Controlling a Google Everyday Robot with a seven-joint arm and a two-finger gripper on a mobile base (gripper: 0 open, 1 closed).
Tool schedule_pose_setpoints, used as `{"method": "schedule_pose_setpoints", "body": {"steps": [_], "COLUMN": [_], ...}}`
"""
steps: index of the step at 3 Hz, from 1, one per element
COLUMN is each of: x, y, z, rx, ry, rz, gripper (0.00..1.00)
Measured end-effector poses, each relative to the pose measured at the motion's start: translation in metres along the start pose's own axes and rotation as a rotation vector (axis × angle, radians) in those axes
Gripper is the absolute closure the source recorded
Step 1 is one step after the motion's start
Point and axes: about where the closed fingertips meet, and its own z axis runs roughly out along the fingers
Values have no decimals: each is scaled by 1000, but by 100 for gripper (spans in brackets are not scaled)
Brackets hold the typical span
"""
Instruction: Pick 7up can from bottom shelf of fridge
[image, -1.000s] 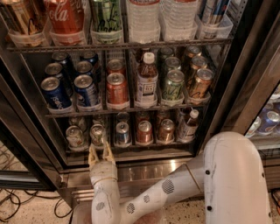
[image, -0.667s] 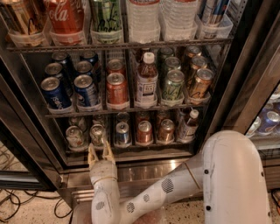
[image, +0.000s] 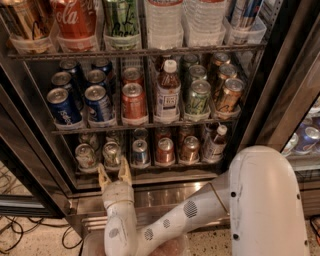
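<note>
The fridge (image: 280, 90) stands open in front of me. Its bottom shelf (image: 150, 166) holds a row of small cans and one small bottle (image: 215, 144). Two whitish-silver cans stand at the left end. The 7up can (image: 111, 152) is the second from the left, and the other silver can (image: 85, 156) is to its left. My gripper (image: 114, 175) is just below and in front of the 7up can. Its tan fingers (image: 103, 177) point forward, spread open and empty, with their tips at the shelf's front edge. I cannot tell if they touch the can.
A blue-and-silver can (image: 140, 151) and two copper-red cans (image: 164, 150) stand right of the 7up can. The rack above holds blue Pepsi cans (image: 97, 102), an orange can (image: 133, 102) and a bottle (image: 168, 92). The steel base (image: 165, 195) lies below the shelf. My white arm (image: 260, 200) fills the lower right.
</note>
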Motion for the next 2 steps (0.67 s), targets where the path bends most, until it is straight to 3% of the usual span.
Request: {"method": "schedule_pose_setpoints", "body": {"steps": [2], "x": [-1], "y": [3], "z": [2], "rx": [-7], "ry": [-2], "rz": [-2], "gripper": [37]}}
